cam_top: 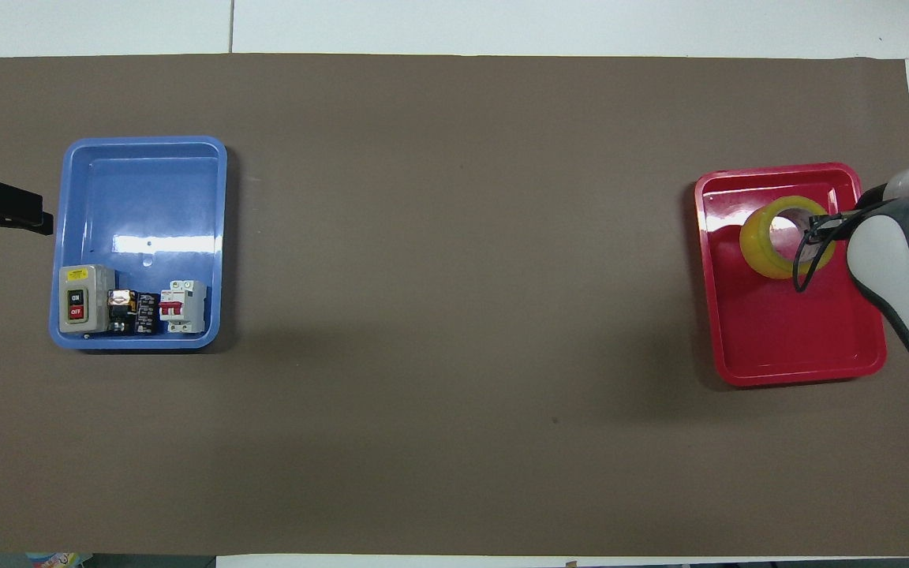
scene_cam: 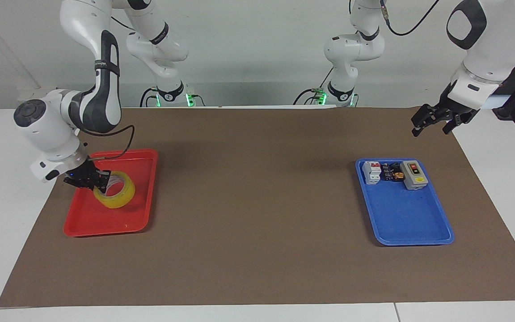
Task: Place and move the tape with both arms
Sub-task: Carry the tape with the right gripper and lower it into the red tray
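Now the right pincer (scene_cam: 99, 179) is clamped on the tape's (scene_cam: 115, 197) rim (ring tilted, low in the red tray (scene_cam: 105, 221)), tape at its four o'clock, left pincer (scene_cam: 436, 120) idle, fingers apart.

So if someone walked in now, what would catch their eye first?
Probably the translucent yellow ring of packing tape in the shallow red plastic tray at the right arm's end, gripped by the right pincer. Next, the blue plastic tray holding switch boxes, with the left pincer waiting in the air above the table's corner.
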